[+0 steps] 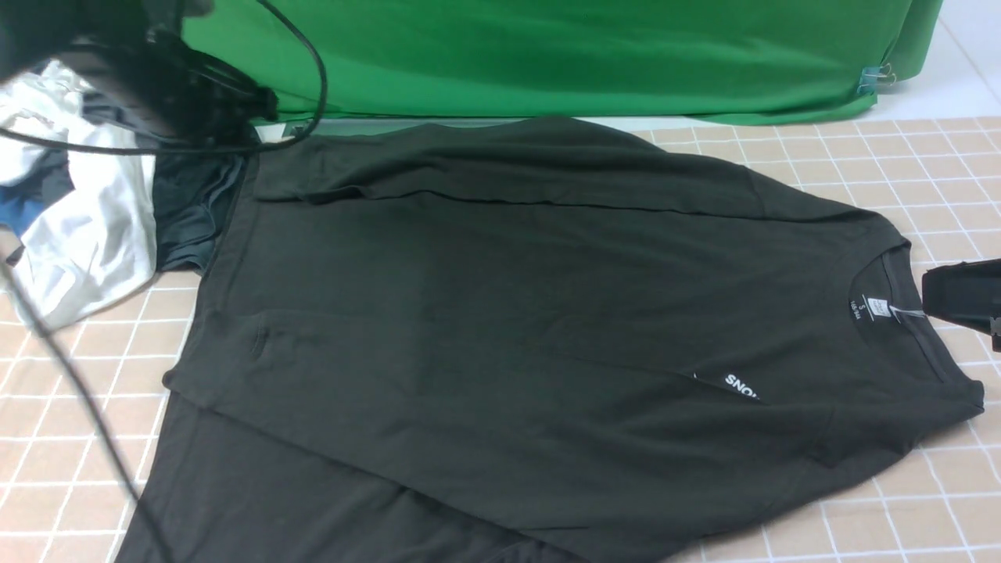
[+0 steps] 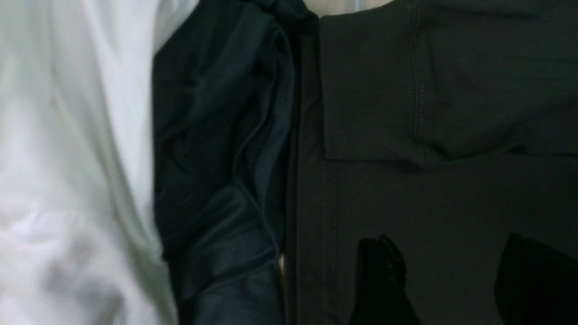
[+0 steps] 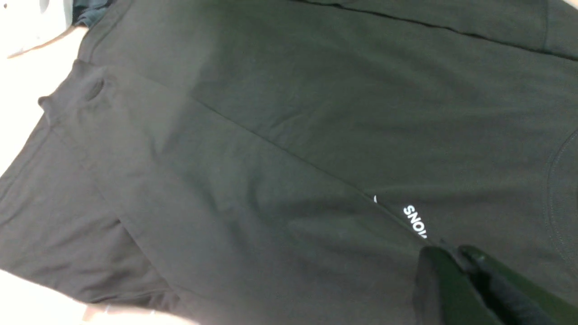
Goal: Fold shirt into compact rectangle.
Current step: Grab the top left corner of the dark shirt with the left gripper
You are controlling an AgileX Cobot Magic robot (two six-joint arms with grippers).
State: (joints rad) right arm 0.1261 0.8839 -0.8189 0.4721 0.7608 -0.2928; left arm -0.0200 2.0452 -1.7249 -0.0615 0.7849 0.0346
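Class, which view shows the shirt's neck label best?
Front view: the neck label shows white inside the collar of the shirt. The right wrist view catches only the collar's edge; the left wrist view, none.

I see a table (image 1: pixel 860 485) with a tan tile pattern and white lines. The shirt (image 1: pixel 508 313) lies spread over most of it, from centre to lower left. At upper left lie a crumpled white garment (image 1: pixel 94 234) and a dark greyish garment (image 1: pixel 184 227), the latter touching the shirt's edge.
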